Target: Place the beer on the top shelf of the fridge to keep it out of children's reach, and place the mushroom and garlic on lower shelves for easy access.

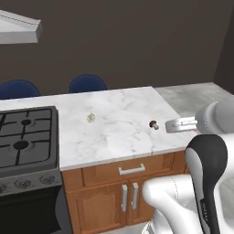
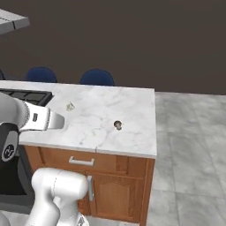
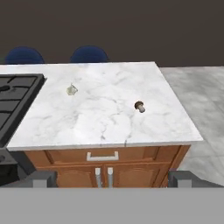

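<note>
Fingers stand spread wide and empty, the gripper hovering short of the marble counter. The mushroom lies at about one o'clock from it, the garlic near eleven. Both look light, small and likely to roll; I'd pinch the mushroom's cap from above, gently.

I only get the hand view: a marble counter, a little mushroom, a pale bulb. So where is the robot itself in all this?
Observer: The right base view shows its white arm rising in front of the cabinets, with the open gripper held level and pointing toward the counter.
Operator: Anything above the stove?
Observer: Yes, a pale range hood hangs over it, in the left base view's upper corner.
Operator: Does the stove have controls?
Observer: A row of knobs runs along its front.
</note>
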Tool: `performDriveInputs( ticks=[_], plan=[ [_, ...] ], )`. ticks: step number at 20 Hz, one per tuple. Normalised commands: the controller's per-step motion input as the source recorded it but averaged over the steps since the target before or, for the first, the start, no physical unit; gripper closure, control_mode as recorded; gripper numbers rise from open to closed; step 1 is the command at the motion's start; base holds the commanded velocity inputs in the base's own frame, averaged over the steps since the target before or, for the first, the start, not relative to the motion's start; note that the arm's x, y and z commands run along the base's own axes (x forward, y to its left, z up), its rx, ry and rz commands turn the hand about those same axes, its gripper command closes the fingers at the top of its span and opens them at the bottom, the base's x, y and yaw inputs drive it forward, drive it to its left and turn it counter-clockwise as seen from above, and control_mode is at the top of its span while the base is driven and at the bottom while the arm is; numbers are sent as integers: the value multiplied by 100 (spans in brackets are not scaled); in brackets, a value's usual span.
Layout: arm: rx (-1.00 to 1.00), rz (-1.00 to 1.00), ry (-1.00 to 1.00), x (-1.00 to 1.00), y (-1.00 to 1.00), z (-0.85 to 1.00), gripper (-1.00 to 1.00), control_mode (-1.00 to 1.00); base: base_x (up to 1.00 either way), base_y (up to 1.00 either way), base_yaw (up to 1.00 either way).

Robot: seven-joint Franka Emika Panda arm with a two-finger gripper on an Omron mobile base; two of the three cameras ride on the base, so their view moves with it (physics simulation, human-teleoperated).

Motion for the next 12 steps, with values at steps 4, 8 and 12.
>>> performDriveInputs(
  ticks=[4,8,12],
  plan=[
    [0,0,0,0,0,0,-100,100,53,-1,13],
    [0,0,0,0,0,0,-100,100,56,0,11],
    [0,0,0,0,0,0,-100,100,51,0,11]
  ],
)
